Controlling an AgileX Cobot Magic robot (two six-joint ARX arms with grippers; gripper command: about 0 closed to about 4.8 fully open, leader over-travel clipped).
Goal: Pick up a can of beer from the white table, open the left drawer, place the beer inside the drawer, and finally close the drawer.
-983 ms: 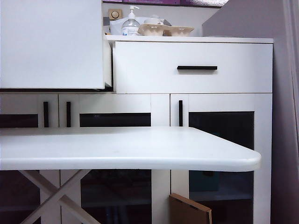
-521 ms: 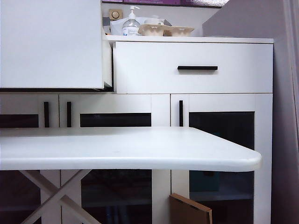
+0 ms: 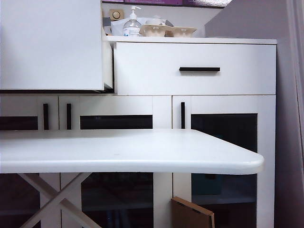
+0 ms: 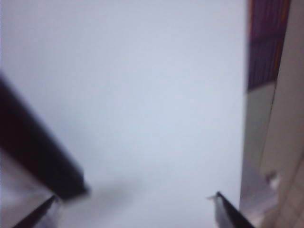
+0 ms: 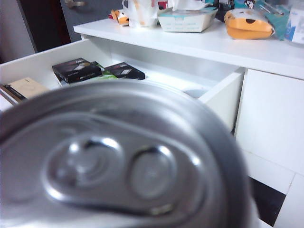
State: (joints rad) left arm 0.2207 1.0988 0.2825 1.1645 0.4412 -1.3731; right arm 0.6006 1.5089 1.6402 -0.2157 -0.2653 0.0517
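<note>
Beyond the white counter (image 3: 118,152), the drawer (image 3: 52,45) stood pulled out. The can of beer (image 5: 118,161) hung short of it, filling the right wrist view and hiding the right gripper's fingers, which evidently clasped it. The left gripper (image 4: 133,209) had its fingers (image 4: 228,211) spread wide beside the blurred black handle (image 4: 33,137). The can might clip the drawer's wall or land on the small boxes (image 5: 76,70) and topple. Compared with a second earlier, the exterior view had only shifted a hair sideways.
</note>
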